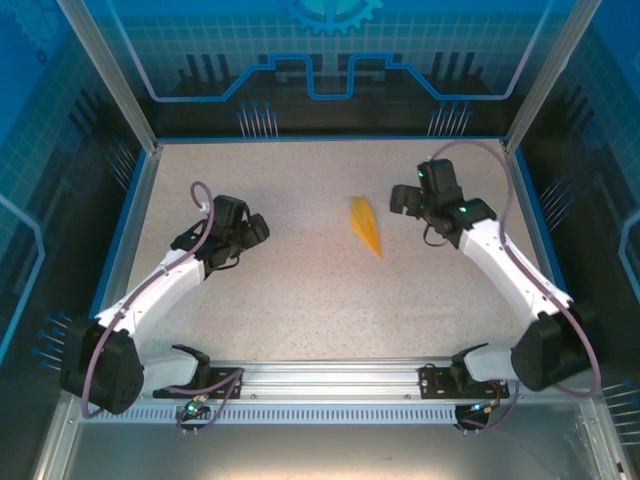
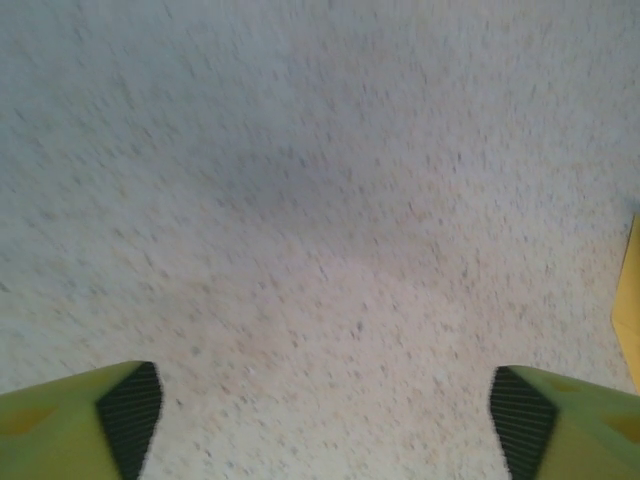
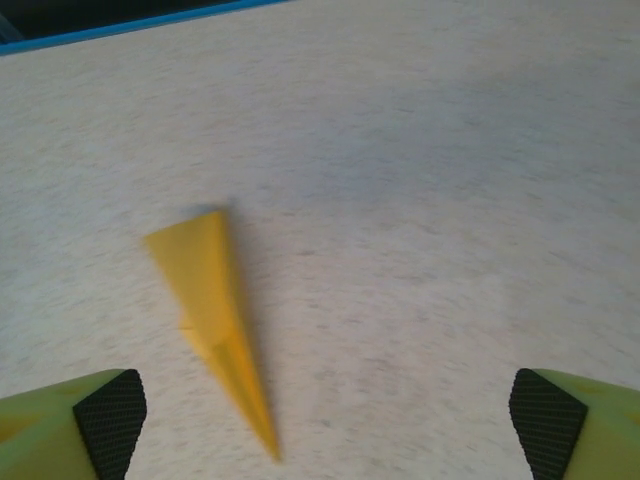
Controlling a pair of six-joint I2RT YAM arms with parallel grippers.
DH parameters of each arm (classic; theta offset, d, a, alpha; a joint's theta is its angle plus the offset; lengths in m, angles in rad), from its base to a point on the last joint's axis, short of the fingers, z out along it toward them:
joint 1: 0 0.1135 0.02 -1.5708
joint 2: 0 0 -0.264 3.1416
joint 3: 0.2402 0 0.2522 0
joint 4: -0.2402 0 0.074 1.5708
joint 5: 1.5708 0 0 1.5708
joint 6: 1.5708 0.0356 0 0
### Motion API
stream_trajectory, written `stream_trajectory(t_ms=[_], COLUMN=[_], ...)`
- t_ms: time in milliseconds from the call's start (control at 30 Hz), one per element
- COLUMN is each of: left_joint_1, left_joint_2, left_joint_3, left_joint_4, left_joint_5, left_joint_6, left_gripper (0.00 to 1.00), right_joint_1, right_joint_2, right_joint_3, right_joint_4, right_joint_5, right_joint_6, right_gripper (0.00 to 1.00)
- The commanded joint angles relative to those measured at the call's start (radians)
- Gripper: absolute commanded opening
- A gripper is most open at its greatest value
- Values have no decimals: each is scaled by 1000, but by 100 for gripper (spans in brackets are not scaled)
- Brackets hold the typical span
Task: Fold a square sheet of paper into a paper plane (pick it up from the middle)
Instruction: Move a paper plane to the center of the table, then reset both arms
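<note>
The paper plane (image 1: 366,225) lies on the speckled table near its middle, a narrow orange-yellow dart with its point toward the near edge. In the right wrist view the paper plane (image 3: 215,320) rests flat ahead of the jaws, left of centre, touching neither finger. My right gripper (image 1: 408,200) hovers just right of it, open and holding nothing; its fingers (image 3: 105,420) stand wide apart. My left gripper (image 1: 258,228) is well to the left of the plane, open and empty, with a yellow sliver of the paper plane (image 2: 630,300) at the right edge of its view.
A blue rim (image 1: 330,140) borders the table (image 1: 300,290) at the back and sides. Metal frame posts (image 1: 105,70) rise at the back corners. A rail (image 1: 330,375) with the arm bases runs along the near edge.
</note>
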State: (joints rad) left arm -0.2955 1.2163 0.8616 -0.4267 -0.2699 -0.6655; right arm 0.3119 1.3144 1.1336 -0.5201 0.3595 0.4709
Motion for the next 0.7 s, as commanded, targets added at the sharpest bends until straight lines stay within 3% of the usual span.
stream_trajectory(t_ms=[0, 233, 400, 667], left_joint_1=[59, 177, 223, 297], left_joint_2=[-80, -148, -143, -46], left_joint_3=[-28, -182, -360, -475], left_joint_4=[50, 278, 537, 839], left_joint_5=[-89, -259, -276, -74], left_joint_6=[125, 260, 407, 539], left_gripper=[96, 99, 99, 99], right_joint_1=[-85, -189, -219, -222], right_joint_2=[-116, -313, -233, -39], right_joint_3=[-142, -522, -619, -655], right_joint_4=[137, 463, 571, 837], right_joint_5=[113, 263, 287, 121], right_joint_6=[-37, -89, -162, -266], right_gripper=[100, 100, 99, 99])
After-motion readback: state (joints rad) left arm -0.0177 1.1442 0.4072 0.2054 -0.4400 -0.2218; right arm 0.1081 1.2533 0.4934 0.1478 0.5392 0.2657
